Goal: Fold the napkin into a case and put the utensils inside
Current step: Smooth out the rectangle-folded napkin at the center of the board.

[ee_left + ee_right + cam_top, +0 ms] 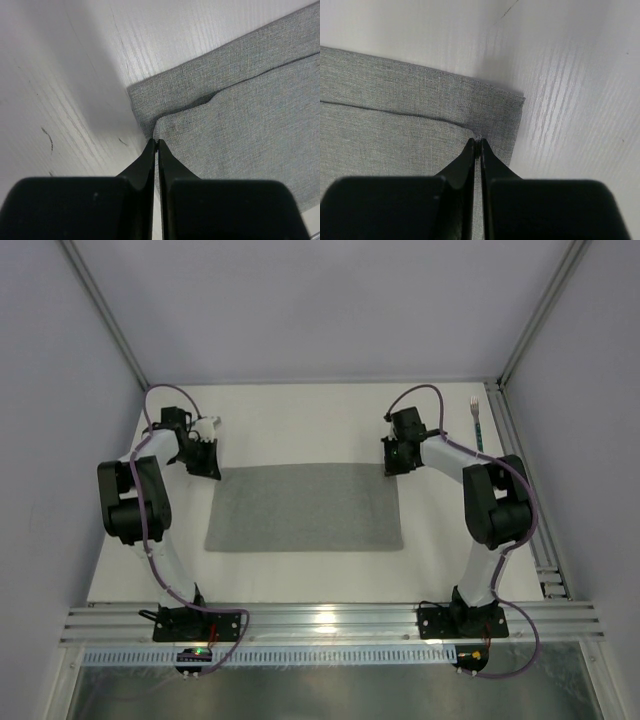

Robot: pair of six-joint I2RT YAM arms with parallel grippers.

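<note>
The grey napkin [305,508] lies flat in the middle of the table, doubled over with its upper layer ending just short of the far edge. My left gripper [208,465] is at the far left corner. In the left wrist view it [156,142] is shut, pinching the upper layer's corner of the napkin [240,110]. My right gripper [392,465] is at the far right corner. In the right wrist view it [479,141] is also shut on the upper layer's corner of the napkin [395,120]. Of the utensils, a fork [477,420] with a dark handle lies at the far right of the table.
The white table [300,420] is bounded by grey walls at the back and sides. An aluminium rail [320,622] runs along the near edge by the arm bases, and another rail [525,490] runs down the right side.
</note>
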